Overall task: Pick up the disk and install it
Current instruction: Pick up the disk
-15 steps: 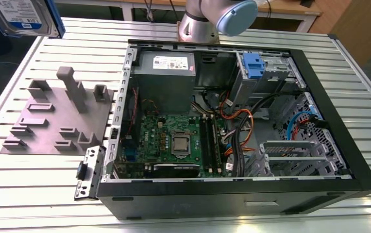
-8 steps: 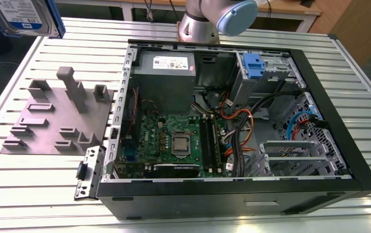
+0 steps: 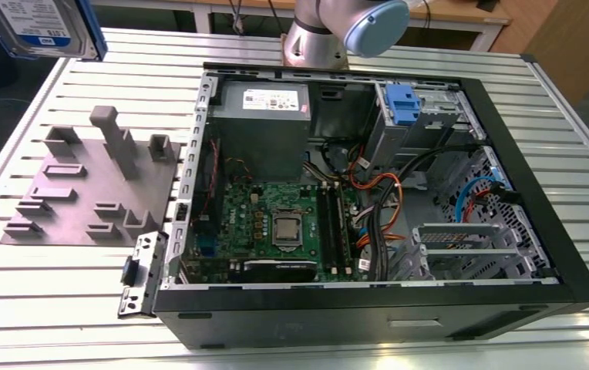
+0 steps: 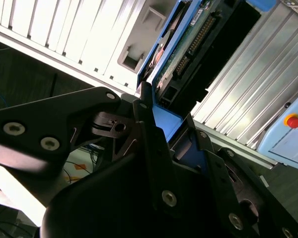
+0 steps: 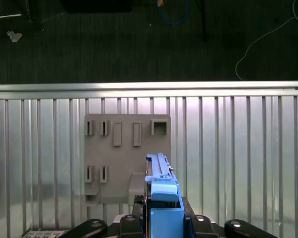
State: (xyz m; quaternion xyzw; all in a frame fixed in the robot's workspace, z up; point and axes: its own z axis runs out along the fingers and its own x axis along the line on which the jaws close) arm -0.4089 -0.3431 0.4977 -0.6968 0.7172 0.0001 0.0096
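One disk hangs at the upper left of the exterior view, held in the air over a corner of the table, clamped edge-on between the jaws in both wrist views. Lower left sits a grey holder block; the open computer case lies at centre and right.

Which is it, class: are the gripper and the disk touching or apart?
Touching. In the second wrist view the gripper clamps the disk by its blue edging, with no gap showing between them.
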